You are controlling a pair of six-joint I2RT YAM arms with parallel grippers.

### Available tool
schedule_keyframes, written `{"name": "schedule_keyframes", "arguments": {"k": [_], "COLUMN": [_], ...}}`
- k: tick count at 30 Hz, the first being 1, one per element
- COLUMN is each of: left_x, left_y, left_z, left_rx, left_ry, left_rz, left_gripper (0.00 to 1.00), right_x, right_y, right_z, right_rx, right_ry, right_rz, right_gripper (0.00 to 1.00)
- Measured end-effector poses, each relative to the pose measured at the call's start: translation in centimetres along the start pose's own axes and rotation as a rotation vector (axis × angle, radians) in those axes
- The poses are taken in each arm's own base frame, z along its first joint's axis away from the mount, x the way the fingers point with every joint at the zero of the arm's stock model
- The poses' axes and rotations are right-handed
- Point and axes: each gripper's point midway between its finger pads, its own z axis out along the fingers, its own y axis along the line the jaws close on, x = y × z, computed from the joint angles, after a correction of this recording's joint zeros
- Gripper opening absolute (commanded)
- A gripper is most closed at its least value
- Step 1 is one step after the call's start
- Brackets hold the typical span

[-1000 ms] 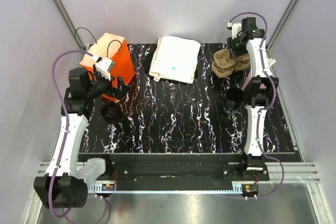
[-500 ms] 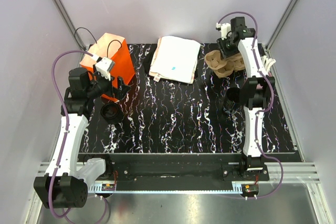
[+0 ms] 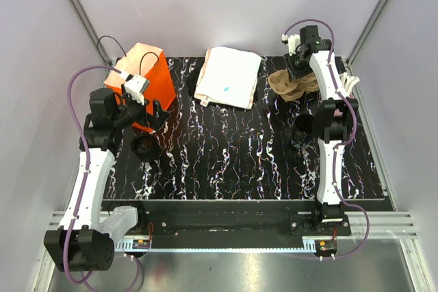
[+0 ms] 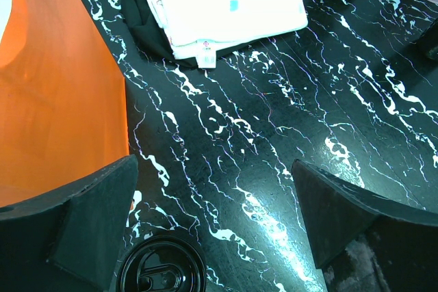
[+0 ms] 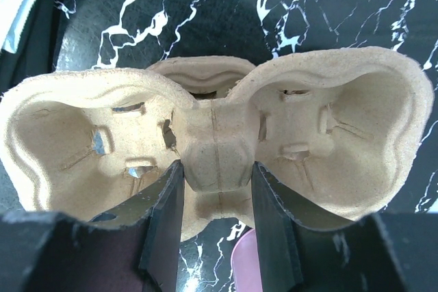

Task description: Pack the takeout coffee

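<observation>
The takeout coffee, a small black cup (image 3: 304, 126), stands on the black marbled table (image 3: 233, 162) at the right, beside the right arm's elbow. My right gripper (image 3: 300, 68) (image 5: 217, 182) is at the back right, shut on the middle post of a brown cardboard cup carrier (image 3: 287, 84) (image 5: 328, 121). My left gripper (image 3: 155, 111) (image 4: 215, 217) is open and empty beside the orange bag (image 3: 142, 73) (image 4: 55, 100). It hovers well above the table, near a flat black lid (image 3: 145, 146) (image 4: 161, 275).
A stack of folded white cloths lies at the back middle. A pink cup's rim (image 5: 243, 268) shows under the right gripper. Purple walls close in the table at the back and both sides.
My right gripper has moved a little left and towards the near side, and the cup carrier has shifted left with it. The left arm has not moved.
</observation>
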Motion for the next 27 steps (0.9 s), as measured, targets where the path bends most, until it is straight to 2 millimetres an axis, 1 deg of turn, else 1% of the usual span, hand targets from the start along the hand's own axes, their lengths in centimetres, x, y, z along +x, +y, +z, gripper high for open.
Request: {"name": "schedule_keyframes", "arguments": {"k": [5, 8, 9, 11, 12, 14, 18, 19, 21, 24, 27], "left_x": [0.0, 0.0, 0.0, 0.0, 0.0, 0.0, 0.0, 0.0, 0.0, 0.0, -0.1], "left_y": [0.0, 0.0, 0.0, 0.0, 0.0, 0.0, 0.0, 0.0, 0.0, 0.0, 0.1], "left_z": [0.0, 0.0, 0.0, 0.0, 0.0, 0.0, 0.0, 0.0, 0.0, -0.1, -0.2], "left_rx": [0.0, 0.0, 0.0, 0.0, 0.0, 0.0, 0.0, 0.0, 0.0, -0.005, -0.011], "left_ry": [0.0, 0.0, 0.0, 0.0, 0.0, 0.0, 0.0, 0.0, 0.0, -0.001, -0.004], "left_rz": [0.0, 0.0, 0.0, 0.0, 0.0, 0.0, 0.0, 0.0, 0.0, 0.001, 0.004], "left_gripper": [0.99, 0.99, 0.99, 0.99, 0.99, 0.99, 0.99, 0.99, 0.99, 0.99, 0.99], "right_x": [0.8, 0.7, 0.7, 0.7, 0.6, 0.5, 0.1, 0.0, -0.4, -1.1, -1.7], "right_y": [-0.1, -0.2, -0.2, -0.2, -0.3, -0.2, -0.2, -0.3, -0.4, -0.5, -0.7], "right_z": [0.5, 0.6, 0.6, 0.6, 0.6, 0.6, 0.1, -0.2, -0.9, -2.0, -2.5], "right_rx": [0.011, 0.017, 0.017, 0.017, 0.017, 0.016, 0.015, 0.016, 0.022, 0.031, 0.038], "right_ry": [0.025, 0.023, 0.023, 0.022, 0.019, 0.014, 0.002, -0.003, -0.018, -0.042, -0.06], "right_rz": [-0.002, -0.003, -0.003, -0.002, -0.006, -0.004, -0.007, -0.009, -0.011, -0.017, -0.025], "right_gripper": [0.41, 0.53, 0.62, 0.71, 0.77, 0.8, 0.91, 0.97, 1.0, 1.0, 1.0]}}
